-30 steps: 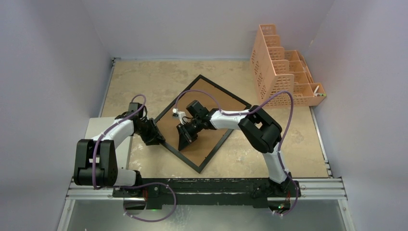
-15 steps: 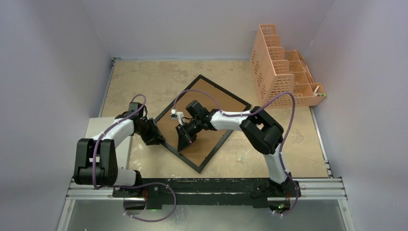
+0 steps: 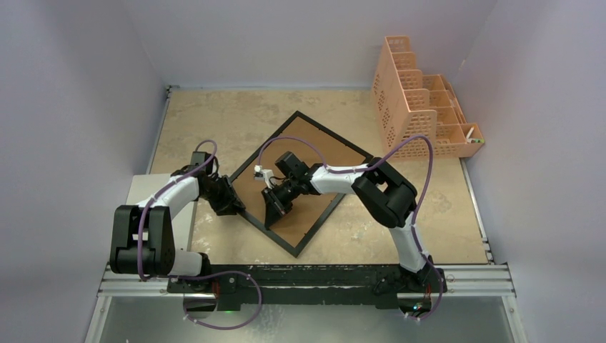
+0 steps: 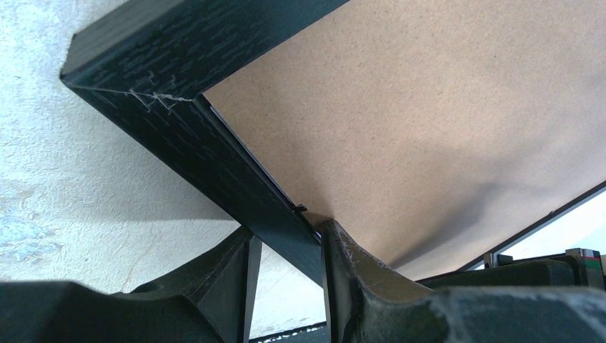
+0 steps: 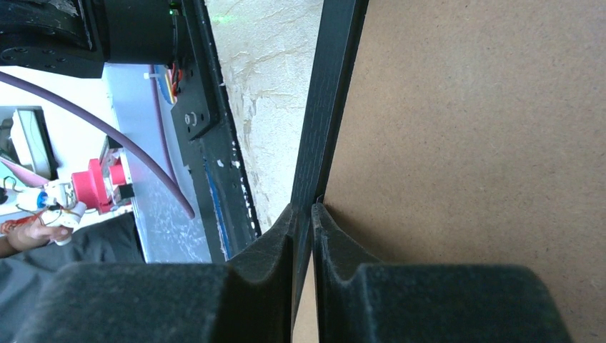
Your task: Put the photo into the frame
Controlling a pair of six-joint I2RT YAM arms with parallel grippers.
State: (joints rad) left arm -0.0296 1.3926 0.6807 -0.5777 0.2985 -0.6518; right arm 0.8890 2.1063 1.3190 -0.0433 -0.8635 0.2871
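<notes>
Your left gripper (image 4: 286,243) was clamped on the frame (image 3: 307,171), on its rim (image 4: 214,157) near the left corner. The frame lay back up, turned diamond-wise, around the middle of the desk (image 3: 200,114). Your right gripper (image 5: 301,214) was pinched nearly closed at the seam between near-left rim and board (image 5: 464,143); you couldn't tell whether it gripped anything.

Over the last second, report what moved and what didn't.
The right gripper edged slightly toward the near side of the desk and closed its fingers in on the near-left rail of the frame. The left gripper kept its hold on the frame's left rail. The frame and the peach organizer stayed put.
</notes>
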